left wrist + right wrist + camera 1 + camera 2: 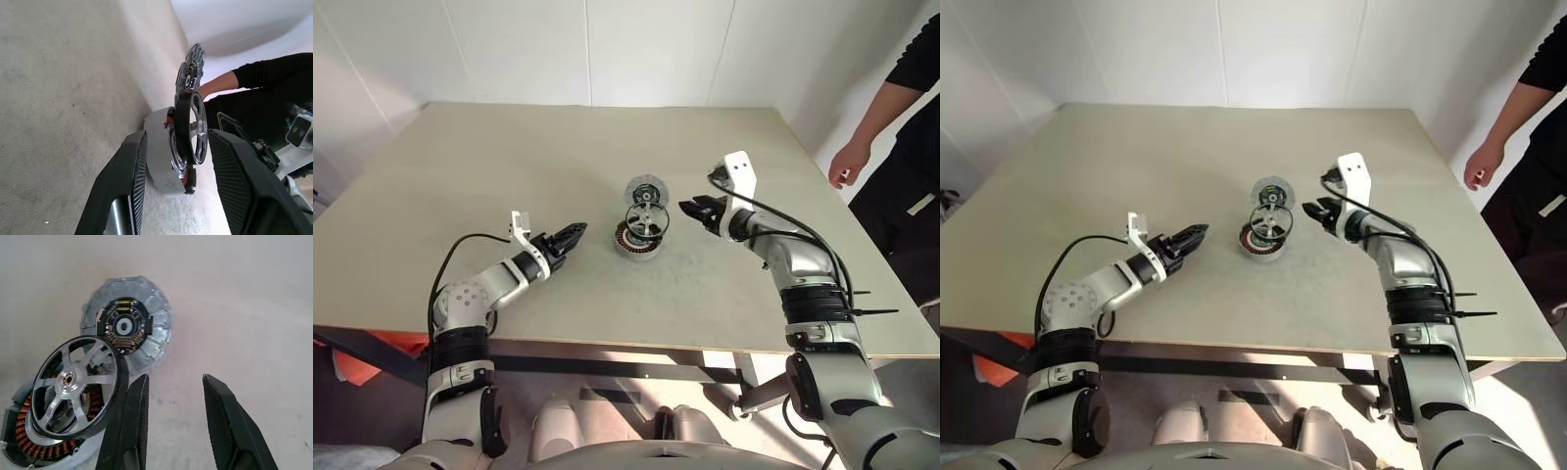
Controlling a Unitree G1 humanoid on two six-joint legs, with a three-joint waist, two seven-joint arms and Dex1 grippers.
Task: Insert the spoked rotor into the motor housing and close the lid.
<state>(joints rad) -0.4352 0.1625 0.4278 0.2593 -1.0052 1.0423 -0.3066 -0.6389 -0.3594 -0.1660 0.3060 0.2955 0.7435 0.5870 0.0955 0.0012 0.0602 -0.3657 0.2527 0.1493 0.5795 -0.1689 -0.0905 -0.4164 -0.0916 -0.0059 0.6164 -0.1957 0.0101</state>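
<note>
We see a beige table point(509, 166) w/ three round motor parts near its centre. The motor housing point(634, 245), a squat silver ring w/ copper windings, sits flat. The spoked rotor point(647, 220) stands tilted in it, one edge down in the bore, the other propped up, not seated. Just behind lies the lid point(646, 190), flat, apart from both.

Our right gripper point(697, 211) hangs just beside the rotor, fingers parted, nothing between them. Our left gripper point(574, 236) hovers beside the housing on the opposite side, fingers apart around empty air.

We judge the rotor rigid metal, light, w/ a smooth rim likely to slip; probably magnetic pull near the windings. Best hold: across the outer rim, not the thin spokes. A person point(901, 147) stands by the table's right edge.
</note>
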